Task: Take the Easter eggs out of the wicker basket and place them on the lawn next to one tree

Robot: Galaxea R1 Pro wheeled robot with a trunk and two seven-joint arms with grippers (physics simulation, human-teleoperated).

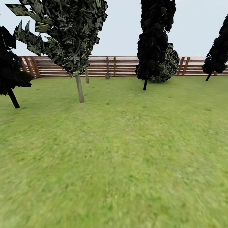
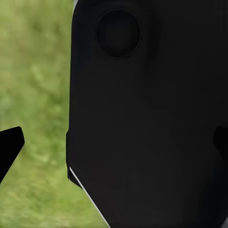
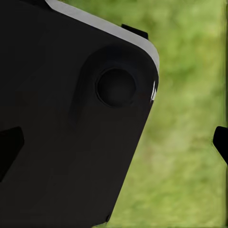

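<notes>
- Green lawn (image 1: 120, 158) is spread flat ahead, ringed by a slatted fence (image 1: 126, 66).
- A small brown thing, maybe the wicker basket (image 1: 107, 76), is spotted far off by the fence, dead ahead; neither arm can be called nearer.
- The pale-trunked tree (image 1: 79, 88) is seen front-left.
- Whether each pincer is open can't be told; a black robot body (image 2: 147, 123) blocks both wrist views.

- The lawn (image 1: 126, 152) is matt, blurry green grass, softly mottled.
- The fence (image 1: 95, 66) is brown wood in horizontal slats.
- The tree (image 1: 79, 88) has a smooth, pale grey-beige trunk under flat, blotched leaf clusters.
- A black robot body panel (image 2: 147, 123) looks like smooth, matt plastic.
</notes>
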